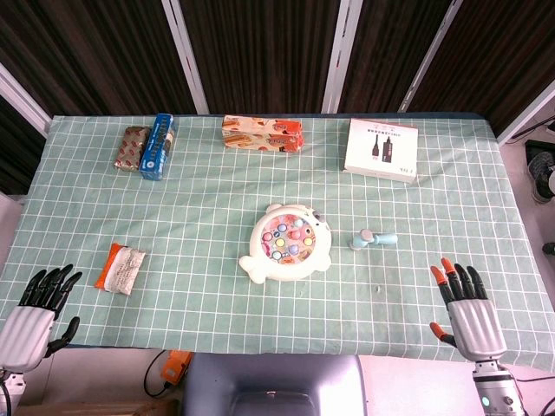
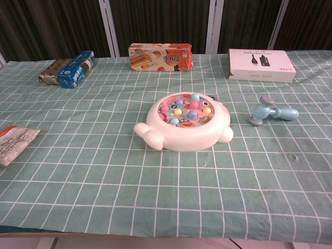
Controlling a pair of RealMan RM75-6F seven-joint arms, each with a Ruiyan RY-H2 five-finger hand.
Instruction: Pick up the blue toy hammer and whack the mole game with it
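Your right hand [image 1: 468, 305] sits spread and empty at lower right; your left hand [image 1: 39, 303] is likewise open at lower left. The hammer [image 1: 374, 238] lies right of the game [image 1: 287, 243]. Its rounded handle may roll away if you nudge it.

Mint-green cloth with a white grid covers the table [image 1: 217, 217]. The mole game [image 2: 184, 122] is cream with pastel moles, the hammer [image 2: 272, 112] pale blue, grey-tipped. Right hand [image 1: 464, 305]: silver palm, black fingers, orange tips.
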